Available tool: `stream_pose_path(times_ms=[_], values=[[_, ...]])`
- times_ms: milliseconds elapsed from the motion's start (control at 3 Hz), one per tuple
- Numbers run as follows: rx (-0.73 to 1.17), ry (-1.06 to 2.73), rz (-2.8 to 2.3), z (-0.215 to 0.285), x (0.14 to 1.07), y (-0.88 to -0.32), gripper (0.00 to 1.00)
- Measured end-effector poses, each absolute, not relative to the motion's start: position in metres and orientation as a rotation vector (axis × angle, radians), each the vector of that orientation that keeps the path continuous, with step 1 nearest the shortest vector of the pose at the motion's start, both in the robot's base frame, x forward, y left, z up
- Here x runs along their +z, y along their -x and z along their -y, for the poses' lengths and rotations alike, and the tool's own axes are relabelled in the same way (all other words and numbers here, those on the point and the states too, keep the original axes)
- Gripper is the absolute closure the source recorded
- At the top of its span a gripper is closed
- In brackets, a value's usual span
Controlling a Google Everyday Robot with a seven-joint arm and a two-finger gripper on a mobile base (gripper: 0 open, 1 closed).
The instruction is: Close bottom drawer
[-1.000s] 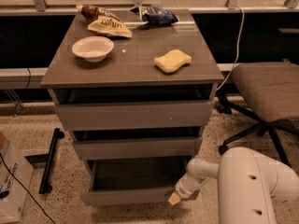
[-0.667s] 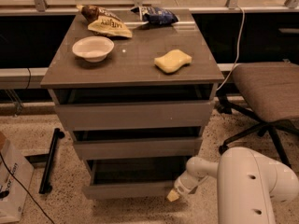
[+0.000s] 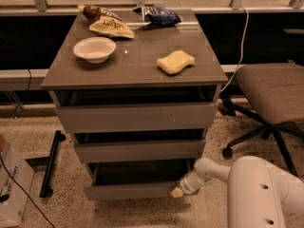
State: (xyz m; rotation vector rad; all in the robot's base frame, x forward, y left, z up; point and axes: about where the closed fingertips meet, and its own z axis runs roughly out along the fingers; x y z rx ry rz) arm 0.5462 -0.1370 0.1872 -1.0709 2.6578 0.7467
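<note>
So the bottom drawer (image 3: 128, 190) is the lowest of the three in the cabinet (image 3: 133, 65), and it's sticking out in front of the two above it, not yet closed. My gripper (image 3: 177, 192) is down at the right end of that drawer's front, looks like touching it or a hair off. I can't tell whether it's spread wide or pinched narrow, I just see a yellowish tip against the panel.

What worries me: the contact is way out at the right corner of the front, not the middle. My guess is that pushing from there could rack the drawer on its runners so it jams partway. The tip could also skate off the corner and end up alongside the cabinet's right side instead of on the front. And if the drawer binds, the whole cabinet may scoot back, which would jostle the bowl (image 3: 95, 49) and the sponge (image 3: 175, 61) on top of it.

Stuff I can't make out: the inside of the drawer is just dark, so no idea if anything's in there to block it. The runners are hidden. The arm (image 3: 263, 191) is cut off at the picture's lower right, in front of the cabinet, so I can't see the base. The office chair (image 3: 273, 91) sits right of the cabinet, near the arm.
</note>
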Motion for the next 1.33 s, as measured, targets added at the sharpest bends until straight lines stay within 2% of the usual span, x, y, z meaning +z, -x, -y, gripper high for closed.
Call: stream_pose_path(times_ms=[667, 1000, 1333], values=[[0.651, 0.984, -2.655, 0.135, 0.159, -0.565, 0.99], [0.556, 0.921, -2.627, 0.143, 0.154, -0.594, 0.77], [0.556, 0.918, -2.624, 0.142, 0.153, -0.593, 0.54]])
